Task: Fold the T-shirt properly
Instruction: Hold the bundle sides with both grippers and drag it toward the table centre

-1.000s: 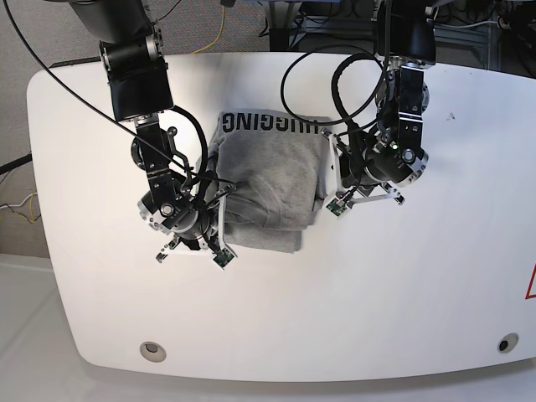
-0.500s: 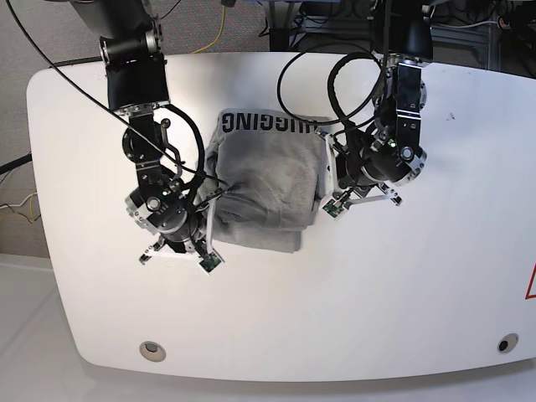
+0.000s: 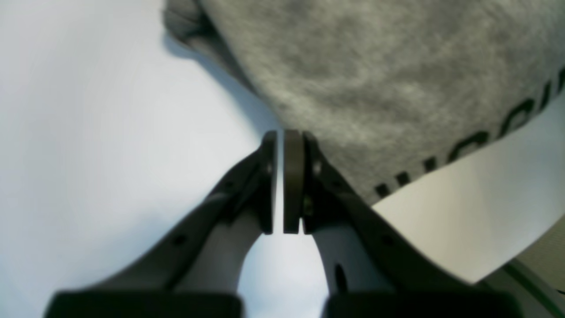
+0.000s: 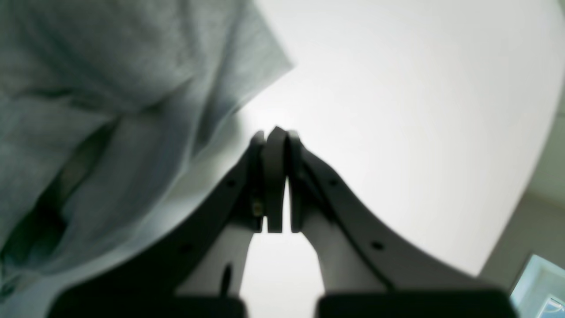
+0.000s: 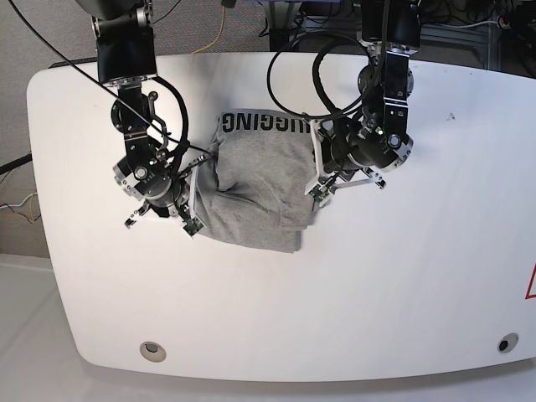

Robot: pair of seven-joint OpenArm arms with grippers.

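While both pincers sit closed and empty, the T-shirt (image 5: 255, 180) lies bunched on the counter (image 5: 402, 285) between left pincer (image 3: 282, 181) and right pincer (image 4: 276, 181). Soft, limp, light cloth; probably best pinched at a hem corner.

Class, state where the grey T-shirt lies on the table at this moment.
In the base view the T-shirt lies folded on the far middle of the white table, between the right gripper and left gripper, its black lettering along the far edge.
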